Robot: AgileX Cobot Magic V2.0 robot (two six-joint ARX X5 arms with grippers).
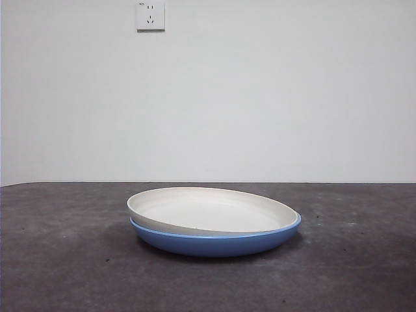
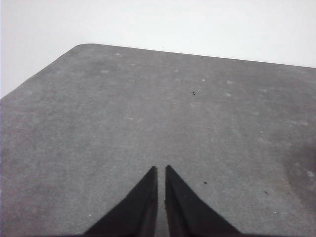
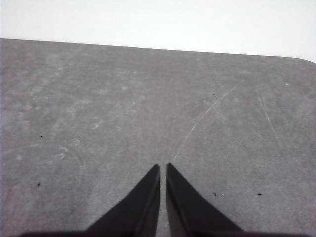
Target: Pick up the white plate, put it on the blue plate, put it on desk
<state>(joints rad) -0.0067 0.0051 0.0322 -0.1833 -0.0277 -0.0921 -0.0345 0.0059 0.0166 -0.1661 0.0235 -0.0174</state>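
The white plate (image 1: pixel 209 210) rests inside the blue plate (image 1: pixel 214 242), tilted slightly so its left rim sits higher. Both stand on the dark speckled desk (image 1: pixel 65 260) at the middle of the front view. Neither plate shows in the wrist views. My left gripper (image 2: pixel 161 169) is shut over bare desk (image 2: pixel 148 108), holding nothing. My right gripper (image 3: pixel 163 166) is also shut and empty above bare desk (image 3: pixel 123 98). Neither arm appears in the front view.
A white wall with a power socket (image 1: pixel 150 15) stands behind the desk. The desk's rounded far corner (image 2: pixel 84 46) shows in the left wrist view, and another corner (image 3: pixel 303 59) in the right wrist view. A pale scratch (image 3: pixel 202 118) marks the surface.
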